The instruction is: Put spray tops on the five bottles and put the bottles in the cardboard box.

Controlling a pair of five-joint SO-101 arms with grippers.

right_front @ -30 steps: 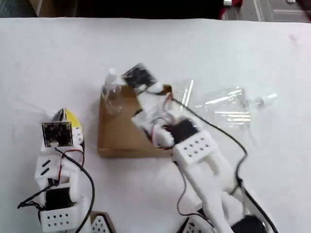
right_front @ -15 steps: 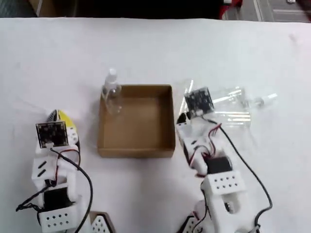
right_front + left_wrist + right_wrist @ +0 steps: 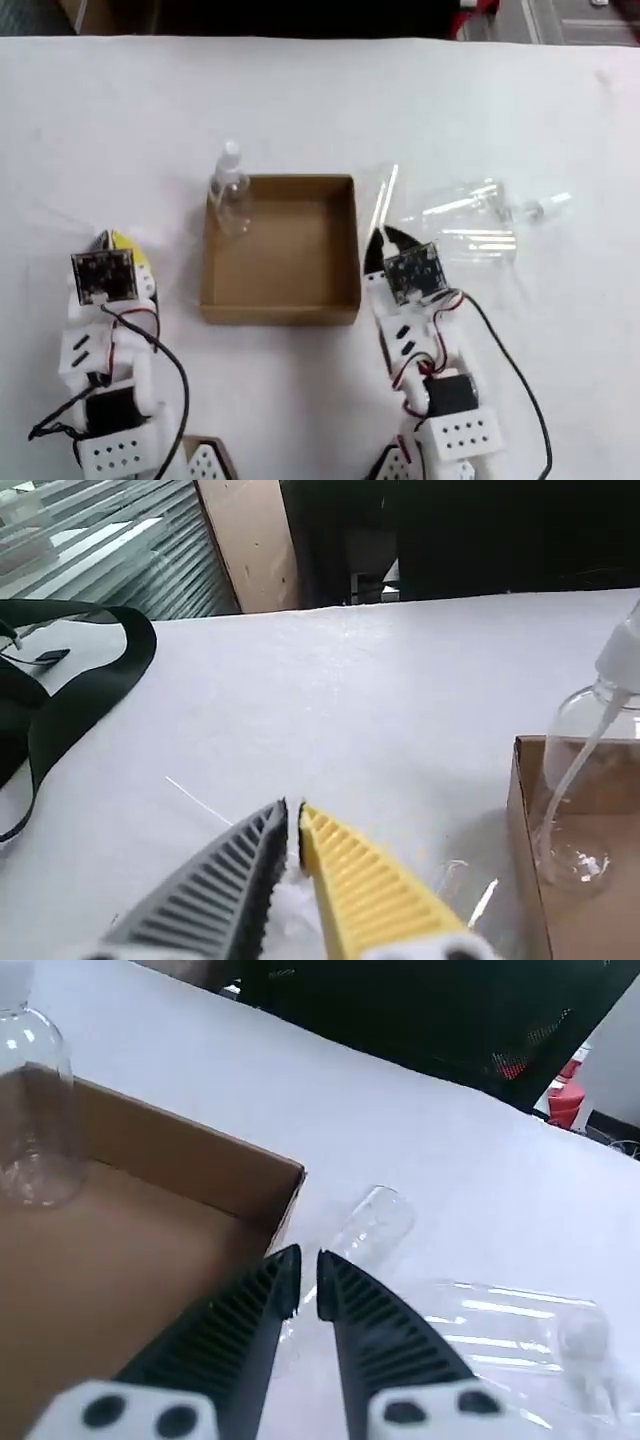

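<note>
cardboard box (image 3: pixel 281 312) mid-table, one capped bottle (image 3: pixel 232 200) upright in its far left corner. other bottles (image 3: pixel 465 225) lie on the table (image 3: pixel 320 100) right of the box. left gripper (image 3: pixel 292 825) and right gripper (image 3: pixel 308 1270) flank the box, jaws together, empty.

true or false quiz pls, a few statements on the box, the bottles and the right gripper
1. A bottle stands upright in a corner of the box. True.
2. That bottle lacks a spray top. False: a white top is on it.
3. Clear bottles lie on the table beside the box, on the right arm's side. True.
4. The right gripper holds a bottle. False: nothing is between its fingers.
</note>
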